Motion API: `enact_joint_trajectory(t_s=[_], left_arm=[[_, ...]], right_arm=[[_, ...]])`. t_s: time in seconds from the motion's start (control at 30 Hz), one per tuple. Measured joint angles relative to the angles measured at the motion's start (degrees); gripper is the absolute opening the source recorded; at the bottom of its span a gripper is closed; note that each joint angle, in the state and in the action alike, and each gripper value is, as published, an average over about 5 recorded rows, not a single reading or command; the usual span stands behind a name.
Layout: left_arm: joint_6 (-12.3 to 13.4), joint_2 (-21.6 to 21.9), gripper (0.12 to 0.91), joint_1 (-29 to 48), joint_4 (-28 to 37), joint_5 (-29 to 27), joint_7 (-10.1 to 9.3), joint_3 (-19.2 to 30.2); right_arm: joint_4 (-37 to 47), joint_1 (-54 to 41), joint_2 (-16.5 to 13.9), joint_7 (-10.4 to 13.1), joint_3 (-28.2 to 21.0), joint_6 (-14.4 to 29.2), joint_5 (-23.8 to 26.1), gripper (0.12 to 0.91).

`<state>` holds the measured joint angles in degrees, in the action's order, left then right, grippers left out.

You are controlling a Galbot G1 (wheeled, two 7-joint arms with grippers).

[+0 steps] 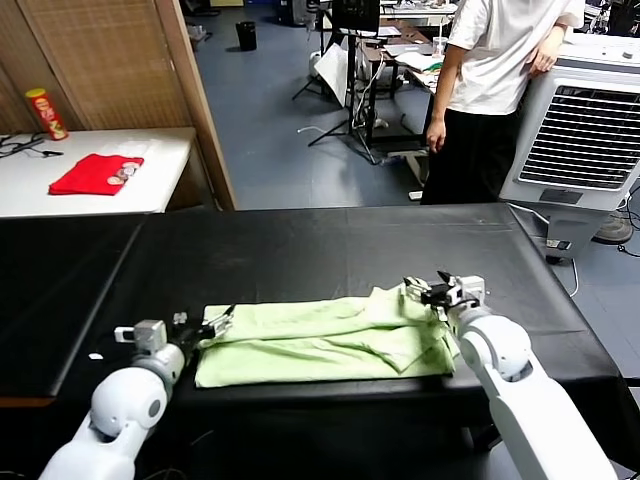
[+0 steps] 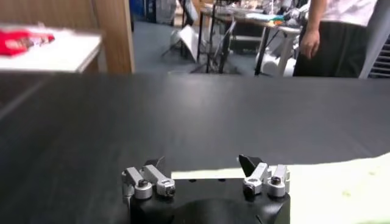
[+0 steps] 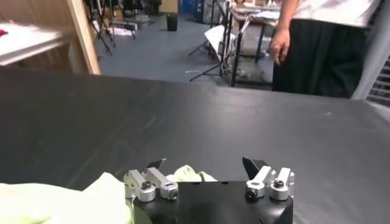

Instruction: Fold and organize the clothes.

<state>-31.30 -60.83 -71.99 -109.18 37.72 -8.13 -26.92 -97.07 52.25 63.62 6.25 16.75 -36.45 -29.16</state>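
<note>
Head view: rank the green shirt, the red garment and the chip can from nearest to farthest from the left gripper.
1. Green shirt, on the black table right beside the left gripper.
2. Red garment, folded on the white side table, far left.
3. Chip can, upright just behind the red garment.

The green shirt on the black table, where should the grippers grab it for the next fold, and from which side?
Probably its two short ends. The light-green shirt lies as a flat band across the black table. The open left gripper is already at its left end and the open right gripper at the bunched right end, so each could pinch its near corner from outside, coming in low.
</note>
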Motion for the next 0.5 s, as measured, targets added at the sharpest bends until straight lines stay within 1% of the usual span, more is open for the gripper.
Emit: enact_joint_trajectory(t_s=[0.1, 0.13, 0.2, 0.23, 0.3, 0.33, 0.37, 0.43, 0.5], left_arm=[[0.07, -0.18, 0.783, 0.00, 0.88, -0.10, 0.29, 0.02], [0.10, -0.24, 0.760, -0.04, 1.11, -0.10, 0.43, 0.02], [0.20, -0.39, 0.681, -0.14, 1.48, -0.19, 0.72, 0.00], [0.28, -0.48, 0.632, -0.20, 1.64, -0.30, 0.86, 0.00], [0.70, -0.77, 0.516, -0.29, 1.97, -0.80, 1.04, -0.01], [1.04, -0.95, 0.465, -0.32, 2.13, -1.24, 1.10, 0.00], [1.45, -1.14, 0.398, -0.33, 2.31, -1.79, 1.12, 0.01], [2.63, -1.59, 0.298, -0.30, 2.74, -3.49, 0.98, 0.05], [3.99, -2.12, 0.202, -0.24, 3.21, -5.59, 0.59, 0.11]], right_arm=[[1.71, -0.27, 0.82, -0.63, -0.08, 0.35, 0.62, 0.664], [2.11, -0.22, 1.08, -0.74, -0.09, 0.48, 0.86, 0.614], [2.64, 0.00, 1.58, -0.81, -0.12, 0.87, 1.38, 0.524], [2.79, 0.18, 1.84, -0.70, -0.13, 1.19, 1.75, 0.458], [2.95, 0.61, 2.37, -0.09, -0.15, 2.09, 2.60, 0.358], [2.98, 0.86, 2.65, 0.46, -0.13, 2.71, 3.04, 0.293], [2.98, 1.14, 2.95, 1.16, -0.10, 3.45, 3.50, 0.245], [2.92, 1.75, 3.60, 2.89, 0.02, 5.06, 4.34, 0.166], [2.79, 2.46, 4.38, 4.80, 0.20, 6.78, 5.30, 0.133]])
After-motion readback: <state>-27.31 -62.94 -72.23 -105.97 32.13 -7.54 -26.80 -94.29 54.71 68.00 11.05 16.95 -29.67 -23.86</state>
